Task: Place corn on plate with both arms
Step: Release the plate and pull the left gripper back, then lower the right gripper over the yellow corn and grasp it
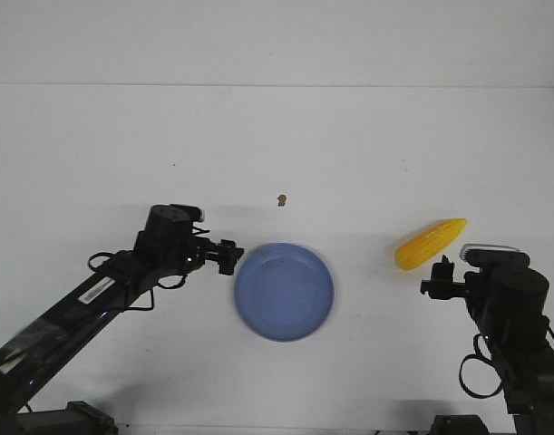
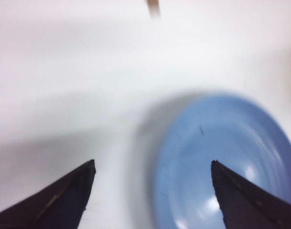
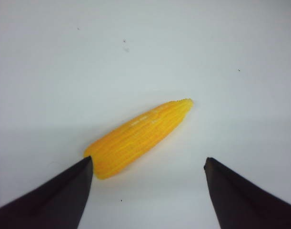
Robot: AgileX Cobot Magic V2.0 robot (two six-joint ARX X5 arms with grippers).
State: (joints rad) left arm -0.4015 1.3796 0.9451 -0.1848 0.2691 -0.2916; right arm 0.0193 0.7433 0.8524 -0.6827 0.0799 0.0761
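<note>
The yellow corn [image 1: 429, 244] lies on the white table at the right, slanted, its tip pointing away. In the right wrist view the corn [image 3: 138, 138] sits just ahead of my open right gripper [image 3: 147, 162], its thick end close to one fingertip. From the front, the right gripper [image 1: 440, 272] is just on the near side of the cob. The blue plate [image 1: 284, 292] rests at the table's middle, nothing on it. My left gripper [image 1: 229, 256] stands open at the plate's left rim; in the left wrist view the left gripper [image 2: 152, 164] straddles the plate [image 2: 226, 162] edge.
A small brown speck [image 1: 281, 199] lies on the table beyond the plate, also visible as a brown speck [image 2: 153, 7] in the left wrist view. The white table's far edge [image 1: 277, 86] meets a white wall.
</note>
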